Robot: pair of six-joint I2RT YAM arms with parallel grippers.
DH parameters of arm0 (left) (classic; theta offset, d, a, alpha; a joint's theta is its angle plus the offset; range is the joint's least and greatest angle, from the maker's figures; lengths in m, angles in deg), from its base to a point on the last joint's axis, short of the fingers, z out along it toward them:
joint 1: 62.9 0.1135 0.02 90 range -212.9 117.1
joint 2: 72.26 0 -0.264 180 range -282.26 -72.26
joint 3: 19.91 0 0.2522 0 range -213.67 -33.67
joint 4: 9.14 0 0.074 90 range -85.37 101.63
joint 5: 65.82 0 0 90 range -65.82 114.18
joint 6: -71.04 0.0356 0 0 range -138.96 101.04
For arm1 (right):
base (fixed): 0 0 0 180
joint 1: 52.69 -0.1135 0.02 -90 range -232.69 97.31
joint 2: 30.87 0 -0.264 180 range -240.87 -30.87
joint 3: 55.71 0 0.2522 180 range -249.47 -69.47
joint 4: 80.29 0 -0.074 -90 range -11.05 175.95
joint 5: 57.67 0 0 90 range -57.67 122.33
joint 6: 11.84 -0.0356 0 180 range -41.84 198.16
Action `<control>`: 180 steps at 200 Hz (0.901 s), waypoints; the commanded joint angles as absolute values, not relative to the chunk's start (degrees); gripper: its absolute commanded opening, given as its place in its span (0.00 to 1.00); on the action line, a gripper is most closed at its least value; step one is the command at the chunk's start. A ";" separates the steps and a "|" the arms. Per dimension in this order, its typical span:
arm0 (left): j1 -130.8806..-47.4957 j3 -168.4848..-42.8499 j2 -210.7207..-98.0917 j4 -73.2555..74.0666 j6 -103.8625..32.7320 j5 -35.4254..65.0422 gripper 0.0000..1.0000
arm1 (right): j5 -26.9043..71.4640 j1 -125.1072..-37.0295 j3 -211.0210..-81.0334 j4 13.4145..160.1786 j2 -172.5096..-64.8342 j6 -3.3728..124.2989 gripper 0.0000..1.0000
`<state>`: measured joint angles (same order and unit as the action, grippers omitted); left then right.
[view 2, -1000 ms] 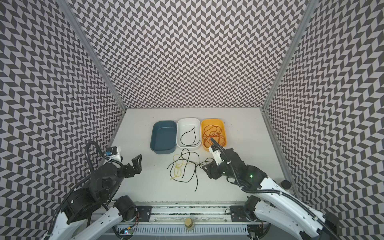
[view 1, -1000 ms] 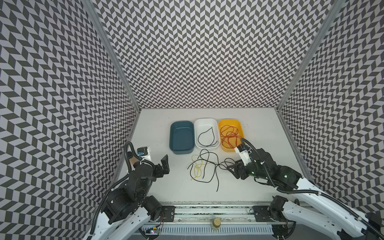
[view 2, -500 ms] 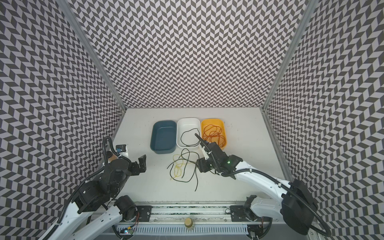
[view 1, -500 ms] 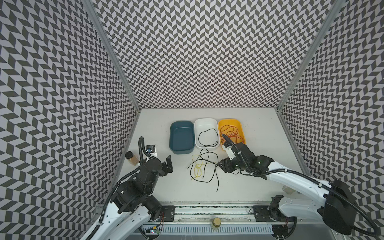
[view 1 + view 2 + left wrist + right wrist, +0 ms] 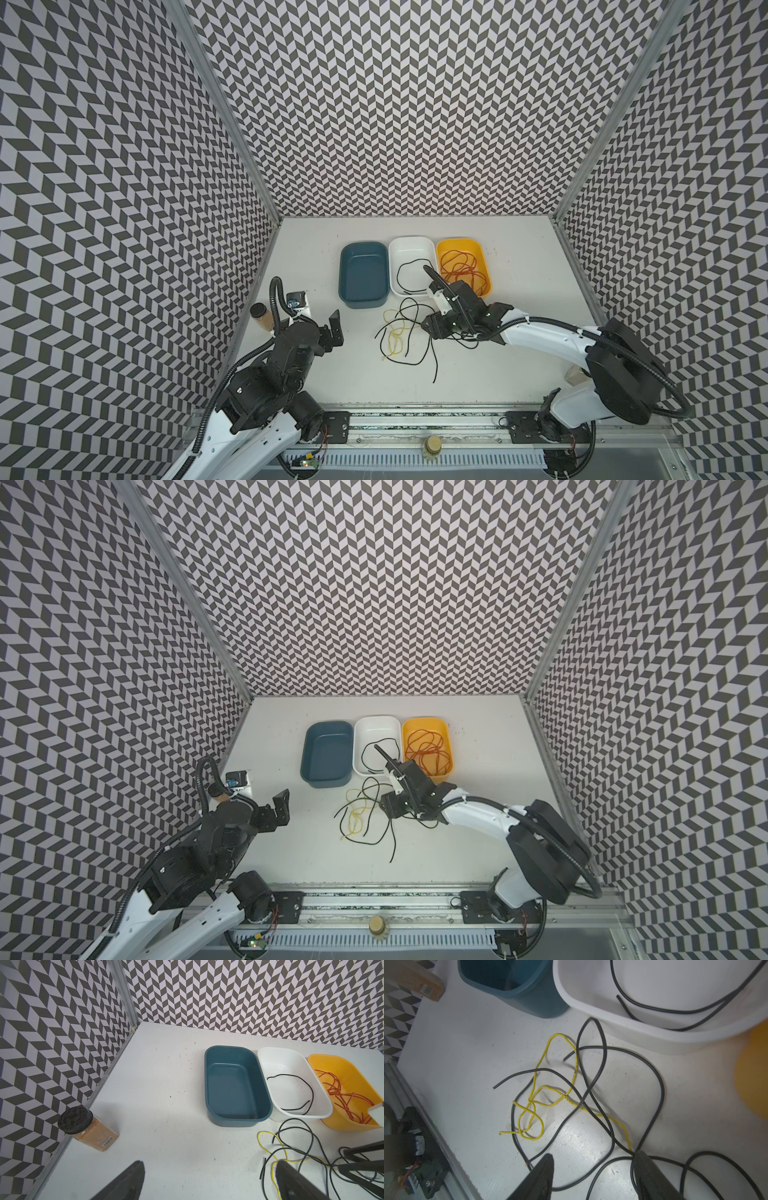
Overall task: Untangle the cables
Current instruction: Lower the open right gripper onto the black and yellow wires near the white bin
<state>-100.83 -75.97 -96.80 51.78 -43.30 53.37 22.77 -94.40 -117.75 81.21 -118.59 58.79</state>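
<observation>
The cables [image 5: 395, 341] lay knotted on the worktop [image 5: 498, 386] at six o'clock from the white tray [image 5: 411, 248]. The right fingers [image 5: 542, 1176], half-spread, straddled black strands at their three o'clock, likely to pinch one; the left fingers [image 5: 124, 1184] hung wide at nine.

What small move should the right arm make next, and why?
Probably lower slightly and close the jaws on a black cable: the right gripper hangs open over the tangle, and that cable runs right up to it.
</observation>
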 commanded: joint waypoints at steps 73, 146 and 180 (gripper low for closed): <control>-101.11 -76.37 -97.05 52.00 -44.36 54.63 1.00 | 26.07 -93.44 -130.15 82.37 -130.64 60.46 0.55; -101.04 -76.15 -97.36 51.69 -44.27 54.41 1.00 | 23.22 -92.68 -132.03 81.29 -134.25 59.09 0.31; -101.04 -76.13 -97.41 51.65 -44.27 54.28 1.00 | 19.91 -92.72 -131.30 82.72 -131.13 59.86 0.15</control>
<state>-100.83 -75.97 -97.24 51.76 -43.30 53.33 22.92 -92.80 -131.19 80.69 -133.92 59.14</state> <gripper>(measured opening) 0.998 0.186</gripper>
